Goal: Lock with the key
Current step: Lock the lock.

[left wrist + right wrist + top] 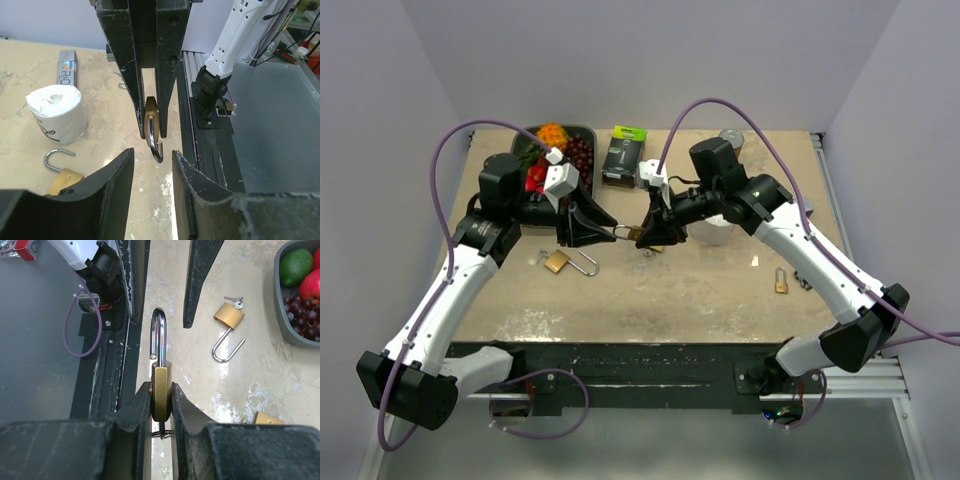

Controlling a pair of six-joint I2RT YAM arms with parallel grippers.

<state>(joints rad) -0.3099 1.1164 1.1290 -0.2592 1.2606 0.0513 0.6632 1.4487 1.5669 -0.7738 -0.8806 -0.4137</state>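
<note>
My right gripper (161,385) is shut on a brass padlock (161,390) and holds it above the table. The padlock's steel shackle (158,335) is open and points at my left gripper (162,322). A key ring (161,432) shows under the padlock's body; the key itself is mostly hidden between the fingers. In the left wrist view my left gripper (152,156) is open and empty, and the shackle's end (156,147) sits just at the gap between its fingertips. In the top view the two grippers, left (612,232) and right (648,236), meet at the table's middle with the padlock (634,233) between them.
A second open padlock (560,262) with a key lies on the table under the left arm. A third padlock (781,283) lies to the right. A fruit tray (588,132), a black-and-green box (622,155), a can (732,137) and a white roll (55,112) stand behind.
</note>
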